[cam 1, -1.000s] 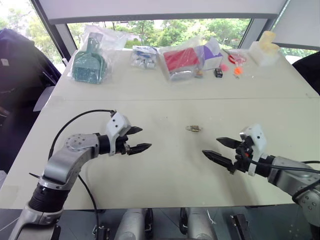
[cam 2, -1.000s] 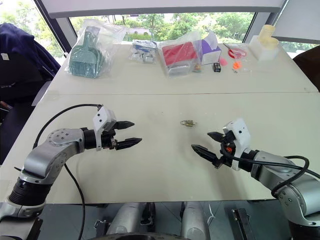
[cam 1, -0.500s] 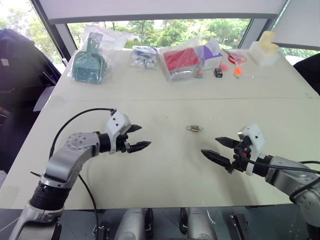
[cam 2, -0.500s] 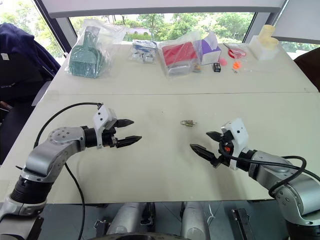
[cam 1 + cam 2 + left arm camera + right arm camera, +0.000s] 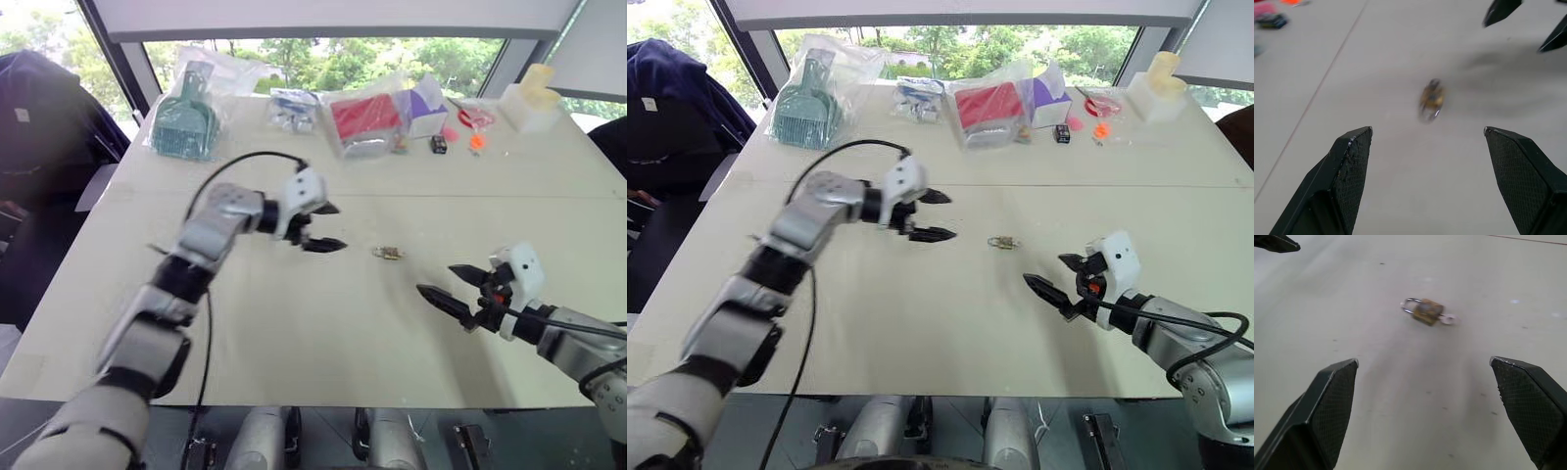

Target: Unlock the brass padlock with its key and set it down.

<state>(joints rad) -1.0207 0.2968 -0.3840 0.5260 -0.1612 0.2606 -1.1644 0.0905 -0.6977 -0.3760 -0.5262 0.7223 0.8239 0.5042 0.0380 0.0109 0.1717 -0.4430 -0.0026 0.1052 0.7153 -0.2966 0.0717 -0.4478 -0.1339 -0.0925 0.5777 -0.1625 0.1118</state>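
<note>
The brass padlock (image 5: pixel 388 253) lies flat on the white table (image 5: pixel 323 323) near its middle, its thin silvery shackle at one end and a small key (image 5: pixel 1448 318) sticking out of the other. The padlock (image 5: pixel 1425 311) shows sharply in the right wrist view and blurred in the left wrist view (image 5: pixel 1431 99). My left gripper (image 5: pixel 326 226) hovers open just to the left of the padlock, with nothing between its fingers. To the padlock's right and nearer the table's front edge, my right gripper (image 5: pixel 449 283) is open too, its fingers pointing towards the padlock.
Along the far edge of the table stand a green dustpan in a bag (image 5: pixel 183 125), a small bagged item (image 5: pixel 294 108), a red bagged box (image 5: pixel 364 119), a purple carton (image 5: pixel 423 102), a small black box (image 5: pixel 438 144), orange bits (image 5: pixel 475 140) and a pale foam block (image 5: pixel 534 96).
My left arm has swung right and forward, bringing its open gripper close beside the padlock. The right gripper has shifted slightly right. The padlock has not moved; the camera shifted a little.
</note>
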